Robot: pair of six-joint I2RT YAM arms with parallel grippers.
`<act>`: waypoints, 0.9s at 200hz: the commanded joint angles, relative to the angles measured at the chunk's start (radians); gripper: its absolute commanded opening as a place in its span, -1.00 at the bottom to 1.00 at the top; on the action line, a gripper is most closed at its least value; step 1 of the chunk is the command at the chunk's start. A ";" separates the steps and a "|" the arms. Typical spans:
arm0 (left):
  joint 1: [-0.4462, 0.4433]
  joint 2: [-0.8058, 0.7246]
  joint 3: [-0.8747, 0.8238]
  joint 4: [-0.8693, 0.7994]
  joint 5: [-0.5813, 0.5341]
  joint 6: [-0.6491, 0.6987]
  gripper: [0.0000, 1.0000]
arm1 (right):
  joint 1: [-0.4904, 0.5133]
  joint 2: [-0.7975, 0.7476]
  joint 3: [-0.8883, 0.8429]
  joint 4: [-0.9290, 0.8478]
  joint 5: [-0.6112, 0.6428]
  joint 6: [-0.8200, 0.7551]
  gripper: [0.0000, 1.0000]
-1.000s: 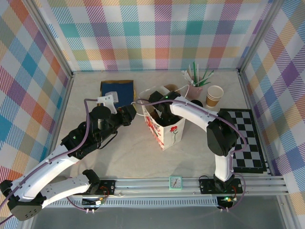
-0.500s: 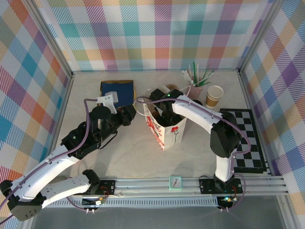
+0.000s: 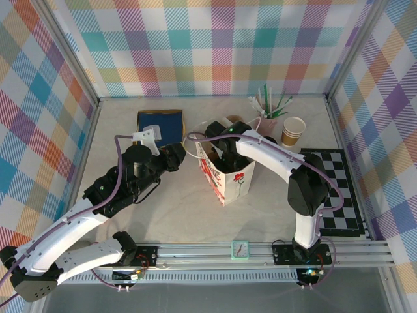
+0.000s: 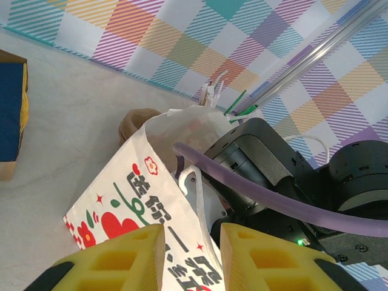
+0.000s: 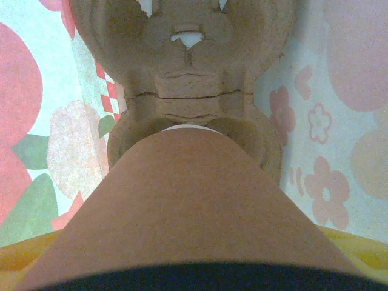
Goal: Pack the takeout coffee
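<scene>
Ok, takeout coffee [image 5: 188,200] is inside the paper bag [image 4: 139,200], held across its body by the right claw [image 5: 191,259]. Jaws are spread wide around the cup, black lid [image 5: 194,280] at the wrist end. Cup's long axis runs straight along the claw's approach, with the base pointing away from the wrist at the cardboard cup tray [image 5: 188,54] in the bottom of the bag. Base looks lined up over the tray's near well; can't tell if it's touching or just above. My read: the remaining move is a short push along that same axis, no sideways correction, then release. Left claw [image 4: 192,262] hovers beside the bag with nothing between its yellow fingers [image 4: 115,260]. Gap is narrow and isn't holding the bag, whose mouth stays open by itself. Right arm does the placing, left only waits. Risk: base catches the well's edge and tips.
</scene>
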 commanded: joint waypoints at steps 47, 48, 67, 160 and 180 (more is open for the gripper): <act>0.011 -0.007 0.061 -0.043 -0.076 0.070 -0.26 | 0.005 -0.039 0.016 -0.025 0.006 0.019 -0.19; 0.011 -0.008 0.064 -0.047 -0.079 0.071 -0.25 | 0.005 -0.040 0.016 -0.024 0.006 0.019 -0.19; 0.015 -0.007 0.104 -0.106 -0.144 0.099 -0.20 | 0.005 -0.040 0.016 -0.023 0.004 0.018 -0.19; 0.307 0.218 0.274 -0.213 0.189 0.163 0.15 | 0.006 -0.062 0.014 -0.018 0.003 0.017 -0.19; 0.307 0.307 0.337 -0.237 0.242 0.223 0.15 | 0.006 -0.062 0.010 -0.007 -0.009 0.013 -0.19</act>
